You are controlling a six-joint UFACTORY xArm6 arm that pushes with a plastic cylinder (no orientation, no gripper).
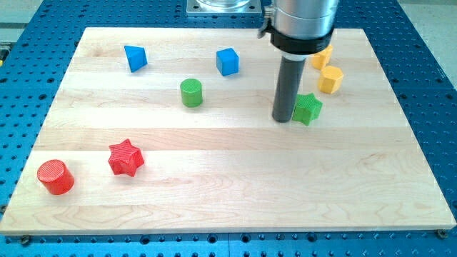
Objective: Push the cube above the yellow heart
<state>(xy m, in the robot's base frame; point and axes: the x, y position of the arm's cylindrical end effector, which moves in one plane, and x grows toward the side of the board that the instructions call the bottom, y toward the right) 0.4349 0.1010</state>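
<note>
Near to far, w/ the green star point(308, 108) as landmark.

Closest to the view's bottom, far to the view's left of the green star, stand a red cylinder point(56, 177) and a red star point(126, 158) on the table point(235, 185). Both are not part of the task, I judge.

My tip point(283, 118) stands just beside the green star, on its left side in the view, touching or almost touching; I cannot tell which. There is no pincer on this arm, only the rod, so there is nothing to be apart or together.

A green cylinder point(191, 93) is well to the view's left of the green star, a bit higher.

The blue cube point(228, 61), the task's thing, is up and to the view's left of the green star, approx. between the green cylinder and the rod. It is well apart from my tip and from the yellow blocks.

Two yellow blocks sit up and right of the green star. The lower one point(330, 80) is fully seen, but its shape is not clear to me. The upper one point(322, 57) is partly hidden behind the arm's body, so I cannot say which is the heart.

A blue block point(135, 57), maybe a triangle, is at the upper left.

Progress: in my judgement the push is not yet done; the cube must go to the right, above the yellow pair.
</note>
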